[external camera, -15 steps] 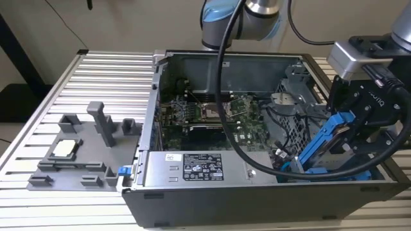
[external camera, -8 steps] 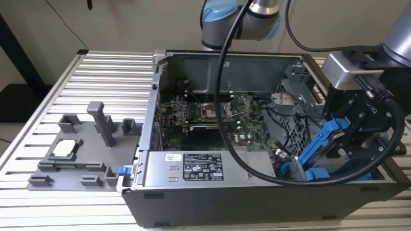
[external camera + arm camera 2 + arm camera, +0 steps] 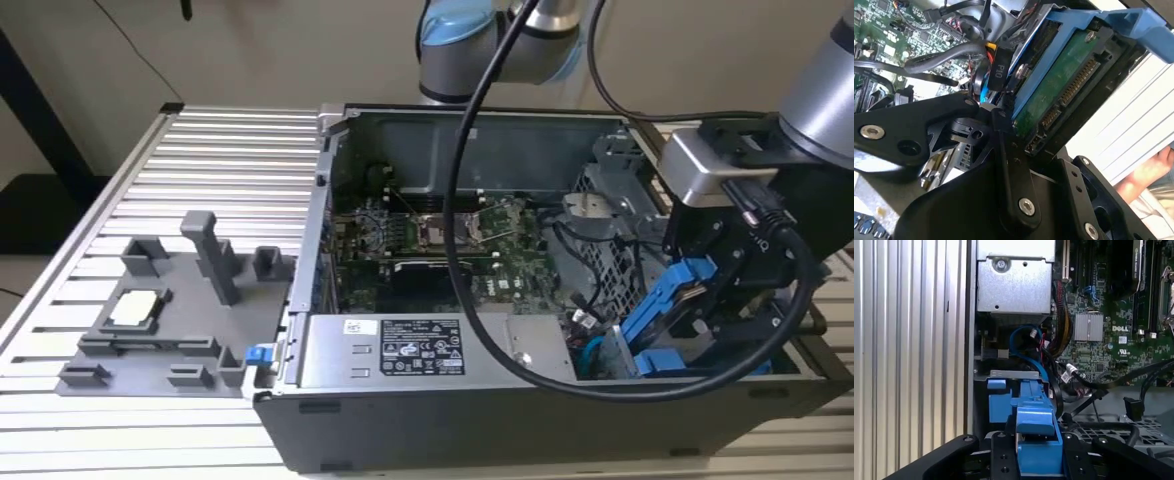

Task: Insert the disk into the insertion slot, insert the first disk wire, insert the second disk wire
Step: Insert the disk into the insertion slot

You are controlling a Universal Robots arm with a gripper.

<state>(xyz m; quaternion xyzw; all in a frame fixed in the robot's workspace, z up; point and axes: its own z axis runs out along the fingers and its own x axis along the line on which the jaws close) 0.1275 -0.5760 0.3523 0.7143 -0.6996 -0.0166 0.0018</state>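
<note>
We see the gripper clamped on the disk, its black fingers pressing either side of the bright blue carrier frame in the first wrist view. The disk hangs tilted over the end of the open computer case at the exterior view's right. Its lower end dips toward the insertion slot, the drive bay at the case's near right corner; we cannot tell whether the two touch. A second blue carrier sits low in the case just beside it. In the second wrist view the disk's green circuit board faces the camera, a black cable plug lies just beside the frame, and a person's hand shows beyond the arm. A grey parts fixture stands on the slatted table, apart from the case.
</note>
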